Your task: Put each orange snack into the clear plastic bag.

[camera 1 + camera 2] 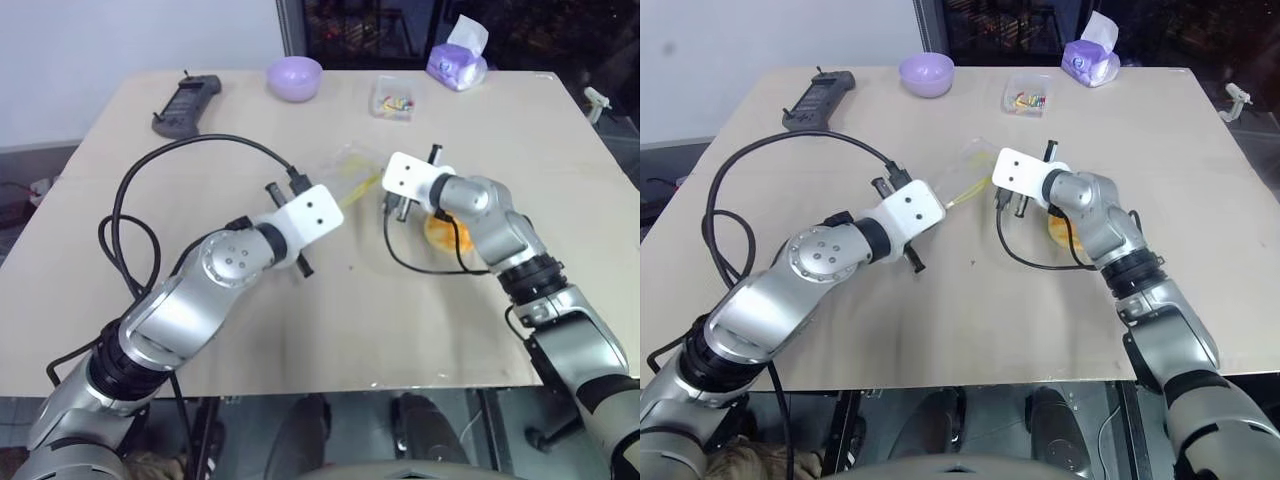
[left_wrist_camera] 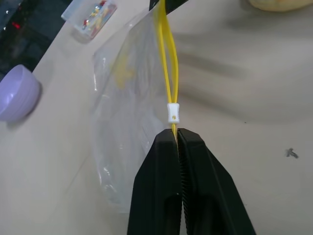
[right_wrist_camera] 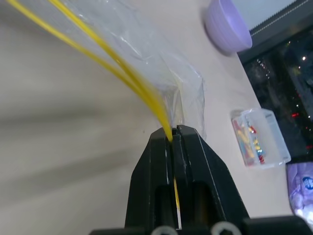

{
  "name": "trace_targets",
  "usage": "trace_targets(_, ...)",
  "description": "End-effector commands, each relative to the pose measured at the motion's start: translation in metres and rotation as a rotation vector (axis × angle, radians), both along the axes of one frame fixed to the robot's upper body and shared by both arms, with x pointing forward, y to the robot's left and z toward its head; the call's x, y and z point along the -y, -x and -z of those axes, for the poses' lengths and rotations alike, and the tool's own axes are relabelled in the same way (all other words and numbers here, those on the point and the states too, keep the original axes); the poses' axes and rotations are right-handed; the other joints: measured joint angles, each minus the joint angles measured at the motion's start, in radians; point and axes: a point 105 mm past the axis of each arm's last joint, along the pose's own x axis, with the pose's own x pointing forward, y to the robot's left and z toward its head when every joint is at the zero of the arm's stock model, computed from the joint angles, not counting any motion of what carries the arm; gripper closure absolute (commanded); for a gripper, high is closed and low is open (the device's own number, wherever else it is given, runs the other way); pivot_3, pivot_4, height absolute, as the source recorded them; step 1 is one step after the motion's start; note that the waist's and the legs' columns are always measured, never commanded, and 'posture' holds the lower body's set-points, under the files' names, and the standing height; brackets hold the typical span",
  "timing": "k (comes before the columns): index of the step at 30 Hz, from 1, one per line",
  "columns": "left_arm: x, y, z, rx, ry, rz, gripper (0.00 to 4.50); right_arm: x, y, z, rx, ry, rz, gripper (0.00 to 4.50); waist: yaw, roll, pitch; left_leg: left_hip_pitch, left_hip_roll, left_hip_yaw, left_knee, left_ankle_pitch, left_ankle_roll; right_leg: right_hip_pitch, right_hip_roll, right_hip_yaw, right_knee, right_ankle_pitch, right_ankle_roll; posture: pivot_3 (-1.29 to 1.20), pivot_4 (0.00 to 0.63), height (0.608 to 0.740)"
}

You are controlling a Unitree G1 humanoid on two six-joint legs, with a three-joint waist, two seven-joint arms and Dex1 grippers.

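Grippers met over the middle of the desk (image 1: 300, 340), each pinched on one end of the bag's yellow seal strip. The left gripper (image 2: 176, 133) had its black fingers pressed together on the strip just below the small white slider (image 2: 173, 113). The right gripper (image 3: 172, 133) clamped the strip's other end, fingers closed on it. Between them the bag (image 1: 350, 170) hung stretched, its two yellow rails slightly parted along the middle, the clear film drooping toward the desk's far edge.

The snack (image 1: 441, 232) sat on the desk just behind the right forearm, partly hidden by it, toward the right side of the desk and a little nearer than the bag. Its edge also showed in the left wrist view (image 2: 279, 4).

Along the far edge stood a purple bowl (image 1: 294, 77), a clear box (image 1: 393, 99) of coloured bits to its right, and a purple tissue pack (image 1: 457, 60) beyond that. A dark handset (image 1: 186, 103) lay near the far left corner.
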Motion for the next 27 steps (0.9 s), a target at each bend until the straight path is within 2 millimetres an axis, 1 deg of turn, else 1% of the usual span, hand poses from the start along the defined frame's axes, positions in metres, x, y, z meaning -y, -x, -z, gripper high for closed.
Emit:
trace_targets(1, -0.001, -0.003, -0.007, 0.055, -0.020, 0.016, 4.20, 0.002, 0.003, -0.019, 0.058, -0.024, 0.002, 4.50, -0.001, 0.000, 0.000, 0.000, 0.000, 0.000, 0.000, 0.000, 0.000, 0.000, 0.000, 0.000, 0.000, 0.000, 0.000, 0.00, 0.150, 0.740)
trace_targets(3, -0.001, -0.004, -0.008, 0.056, 0.000, 0.017, 3.63, 0.002, 0.003, -0.019, 0.057, -0.026, 0.005, 4.50, 0.000, 0.000, 0.000, 0.000, 0.000, 0.000, 0.000, 0.000, 0.000, 0.000, 0.000, 0.000, 0.001, 0.000, 0.000, 0.00, 0.150, 0.740)
trace_targets(6, -0.004, -0.006, -0.012, 0.076, 0.004, 0.003, 2.34, 0.004, 0.003, -0.018, 0.052, -0.027, 0.012, 4.50, 0.000, 0.000, 0.000, 0.000, 0.000, 0.000, 0.001, 0.000, 0.000, 0.000, 0.000, 0.000, 0.001, 0.000, 0.000, 0.00, 0.150, 0.740)
trace_targets(7, -0.004, -0.007, -0.013, 0.083, 0.001, -0.001, 1.76, 0.004, 0.003, -0.018, 0.051, -0.028, 0.014, 4.50, 0.000, 0.000, 0.000, 0.000, 0.000, 0.000, 0.001, 0.000, 0.000, 0.000, 0.000, 0.000, 0.001, 0.000, 0.000, 0.00, 0.150, 0.740)
trace_targets(8, -0.005, -0.007, -0.013, 0.084, -0.005, 0.000, 1.34, 0.004, 0.003, -0.018, 0.050, -0.029, 0.016, 4.50, 0.000, 0.000, 0.000, 0.000, 0.000, 0.000, 0.001, 0.000, 0.000, 0.000, 0.000, 0.000, 0.002, 0.000, 0.000, 0.00, 0.150, 0.740)
trace_targets(15, -0.002, -0.004, -0.002, 0.057, -0.036, 0.026, 1.34, 0.004, 0.003, -0.020, 0.040, -0.048, 0.026, 4.50, 0.000, 0.000, 0.000, 0.000, 0.000, 0.000, 0.002, 0.000, 0.000, 0.000, 0.000, 0.000, 0.003, 0.000, 0.000, 0.00, 0.150, 0.740)
trace_targets(20, -0.001, -0.005, 0.002, 0.053, -0.057, 0.038, 1.34, 0.004, 0.003, -0.021, 0.039, -0.051, 0.030, 4.50, 0.000, 0.000, 0.000, 0.000, 0.000, 0.000, 0.003, 0.000, 0.001, 0.000, 0.000, 0.000, 0.005, 0.000, 0.000, 0.00, 0.150, 0.740)
trace_targets(21, 0.001, -0.006, 0.004, 0.051, -0.064, 0.049, 1.73, 0.004, 0.004, -0.021, 0.038, -0.052, 0.030, 4.50, 0.000, 0.000, 0.000, 0.000, 0.000, 0.000, 0.003, -0.001, 0.001, 0.000, 0.000, 0.000, 0.005, 0.000, 0.000, 0.00, 0.150, 0.740)
trace_targets(22, 0.002, -0.006, 0.006, 0.049, -0.068, 0.057, 1.86, 0.005, 0.004, -0.021, 0.038, -0.053, 0.030, 4.50, 0.000, 0.000, 0.000, 0.001, 0.000, 0.000, 0.003, -0.001, 0.001, 0.000, 0.000, 0.000, 0.005, 0.000, 0.000, 0.00, 0.150, 0.740)
trace_targets(24, 0.002, -0.008, 0.007, 0.053, -0.078, 0.063, 2.48, 0.005, 0.005, -0.020, 0.036, -0.055, 0.031, 4.50, 0.000, 0.000, 0.000, 0.001, 0.000, 0.000, 0.003, -0.001, 0.002, 0.000, 0.000, 0.000, 0.005, 0.000, 0.000, 0.00, 0.150, 0.740)
trace_targets(25, 0.001, -0.009, 0.007, 0.055, -0.083, 0.064, 3.03, 0.005, 0.006, -0.020, 0.034, -0.055, 0.034, 4.50, 0.000, 0.000, 0.000, 0.001, 0.000, 0.000, 0.003, -0.001, 0.002, 0.000, 0.000, 0.000, 0.006, 0.000, 0.000, 0.00, 0.150, 0.740)
trace_targets(26, 0.001, -0.009, 0.008, 0.057, -0.086, 0.066, 3.43, 0.006, 0.006, -0.020, 0.033, -0.056, 0.036, 4.50, 0.000, 0.000, 0.000, 0.001, 0.000, 0.000, 0.003, -0.001, 0.002, 0.000, 0.000, 0.000, 0.006, 0.000, 0.000, 0.00, 0.150, 0.740)
trace_targets(27, 0.000, -0.010, 0.008, 0.059, -0.089, 0.066, 4.00, 0.006, 0.006, -0.019, 0.032, -0.055, 0.038, 4.50, 0.000, 0.000, 0.000, 0.001, 0.000, 0.000, 0.003, -0.001, 0.002, 0.000, 0.000, 0.000, 0.006, 0.000, 0.000, 0.00, 0.150, 0.740)
